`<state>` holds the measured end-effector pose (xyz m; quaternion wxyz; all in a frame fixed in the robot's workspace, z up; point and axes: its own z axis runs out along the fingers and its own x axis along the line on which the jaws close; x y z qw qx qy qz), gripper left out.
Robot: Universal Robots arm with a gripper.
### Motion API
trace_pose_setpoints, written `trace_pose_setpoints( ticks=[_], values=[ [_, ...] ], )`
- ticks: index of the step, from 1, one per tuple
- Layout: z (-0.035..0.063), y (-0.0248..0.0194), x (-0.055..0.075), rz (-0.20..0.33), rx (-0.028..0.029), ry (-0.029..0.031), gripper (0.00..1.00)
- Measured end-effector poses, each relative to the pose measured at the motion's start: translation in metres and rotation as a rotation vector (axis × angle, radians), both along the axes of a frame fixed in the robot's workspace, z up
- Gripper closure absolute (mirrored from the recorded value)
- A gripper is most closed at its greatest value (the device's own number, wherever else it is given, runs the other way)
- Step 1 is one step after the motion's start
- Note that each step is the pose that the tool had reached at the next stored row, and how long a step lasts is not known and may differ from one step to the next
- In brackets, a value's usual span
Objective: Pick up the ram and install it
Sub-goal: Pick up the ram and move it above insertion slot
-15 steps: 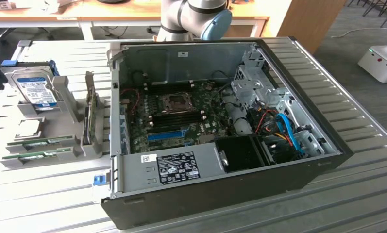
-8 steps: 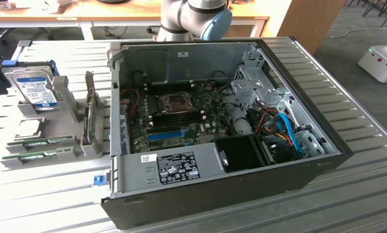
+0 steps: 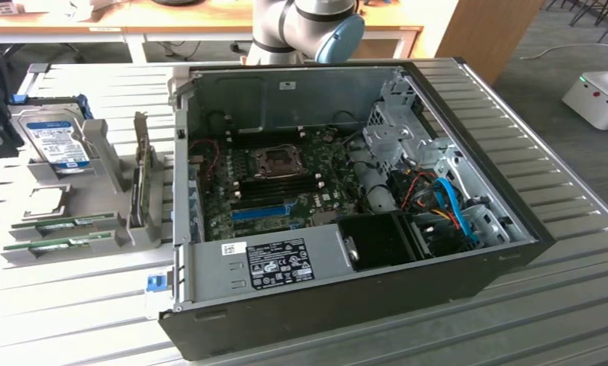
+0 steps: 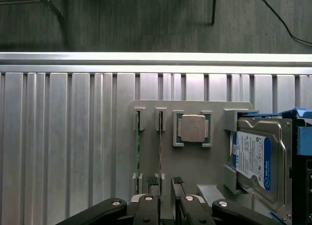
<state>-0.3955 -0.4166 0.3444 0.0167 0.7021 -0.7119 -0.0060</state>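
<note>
We see the jaws partly open w/ nothing between them, hovering over the grey holder (image 4: 195,161) on the slatted desk (image 4: 58,137). The ram (image 4: 160,142) stands on edge in its slot – close by the jaws, just beside the CPU (image 4: 193,128). A second stick (image 4: 138,142) sits in the next slot. The HDD (image 4: 253,159) lies on the CPU's other side.

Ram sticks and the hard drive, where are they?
Hard drive (image 3: 59,145): exterior view, on its blue label.
Ram stick nearer it (image 3: 69,223): exterior view, middle of the green board.
Other ram stick (image 3: 59,245): exterior view, middle of the green board.
</note>
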Motion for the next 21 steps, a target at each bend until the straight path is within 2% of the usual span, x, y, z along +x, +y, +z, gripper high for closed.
trace_pose_setpoints(
  ticks=[21],
  values=[
    [-0.0380, 0.0000, 0.000, 0.000, 0.0000, 0.0001, 0.76]
  ],
)
